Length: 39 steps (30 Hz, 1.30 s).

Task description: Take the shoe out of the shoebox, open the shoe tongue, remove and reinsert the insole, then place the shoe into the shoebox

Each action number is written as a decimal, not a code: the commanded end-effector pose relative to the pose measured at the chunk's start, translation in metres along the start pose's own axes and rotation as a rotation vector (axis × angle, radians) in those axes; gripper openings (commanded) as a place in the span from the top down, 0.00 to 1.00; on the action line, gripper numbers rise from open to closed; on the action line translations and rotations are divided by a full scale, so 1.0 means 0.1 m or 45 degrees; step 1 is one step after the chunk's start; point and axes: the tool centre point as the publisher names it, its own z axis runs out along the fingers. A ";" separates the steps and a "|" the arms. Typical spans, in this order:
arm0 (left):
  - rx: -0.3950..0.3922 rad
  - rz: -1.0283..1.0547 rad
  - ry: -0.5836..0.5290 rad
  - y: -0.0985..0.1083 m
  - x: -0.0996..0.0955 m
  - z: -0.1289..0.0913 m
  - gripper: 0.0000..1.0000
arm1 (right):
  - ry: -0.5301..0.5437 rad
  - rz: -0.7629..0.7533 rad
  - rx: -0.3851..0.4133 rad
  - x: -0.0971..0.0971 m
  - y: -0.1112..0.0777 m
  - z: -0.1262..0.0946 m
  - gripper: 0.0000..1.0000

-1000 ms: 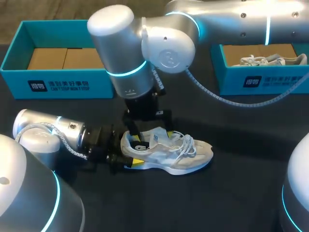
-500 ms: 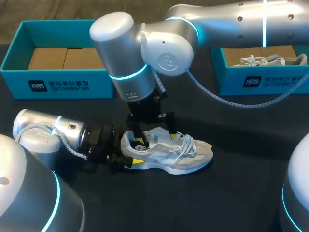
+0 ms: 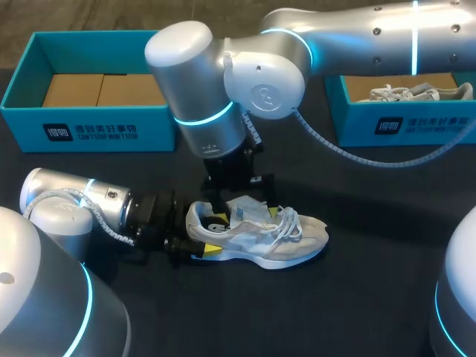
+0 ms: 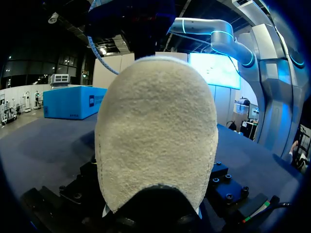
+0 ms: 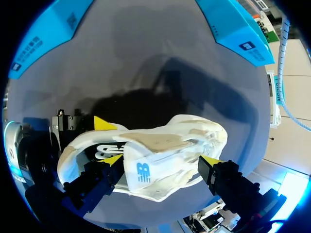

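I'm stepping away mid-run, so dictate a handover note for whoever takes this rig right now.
Left gripper: shut on the shoe heel, on the table.
Right gripper: open, over the tongue.
Done: shoe is out. Tongue looks lifted.
Insole sits inside; whether it has been out, cannot tell.
Left: finish insole step, put shoe in empty box.

left gripper (image 3: 192,239) at shoe (image 3: 275,242) heel | right gripper (image 5: 160,160) above | left shoebox (image 3: 89,128), right shoebox (image 3: 405,123) behind
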 end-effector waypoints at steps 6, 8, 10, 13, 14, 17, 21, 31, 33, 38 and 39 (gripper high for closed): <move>-0.004 -0.002 0.002 0.03 0.00 0.01 1.00 | 0.053 0.252 -0.022 -0.16 -0.05 0.01 0.00; -0.004 -0.002 0.002 0.03 0.00 0.01 1.00 | 0.074 0.271 -0.019 -0.21 -0.05 0.01 0.00; -0.004 -0.002 0.002 0.03 0.00 0.01 1.00 | 0.094 0.287 -0.024 -0.25 -0.05 0.01 0.00; -0.004 -0.002 0.002 0.03 0.00 0.01 1.00 | 0.107 0.299 -0.023 -0.30 -0.03 -0.01 0.00; -0.004 -0.002 0.002 0.03 0.00 0.01 1.00 | 0.111 0.297 -0.025 -0.31 -0.03 -0.02 0.00; -0.004 -0.002 0.002 0.03 0.00 0.01 1.00 | 0.122 0.303 -0.027 -0.36 -0.01 -0.06 0.00; -0.004 -0.002 0.002 0.03 0.00 0.01 1.00 | 0.142 0.321 -0.039 -0.42 0.03 -0.12 0.00; -0.004 -0.002 0.002 0.03 0.00 0.01 1.00 | 0.187 0.345 -0.046 -0.49 0.04 -0.19 0.00; -0.004 -0.002 0.002 0.03 0.00 0.01 1.00 | 0.189 0.338 -0.040 -0.41 0.03 -0.18 0.00; -0.004 -0.002 0.002 0.03 0.00 0.01 1.00 | 0.177 0.277 -0.007 -0.17 -0.01 -0.12 0.00; -0.004 -0.002 0.002 0.03 0.00 0.01 1.00 | 0.176 0.265 0.001 -0.13 -0.02 -0.10 0.00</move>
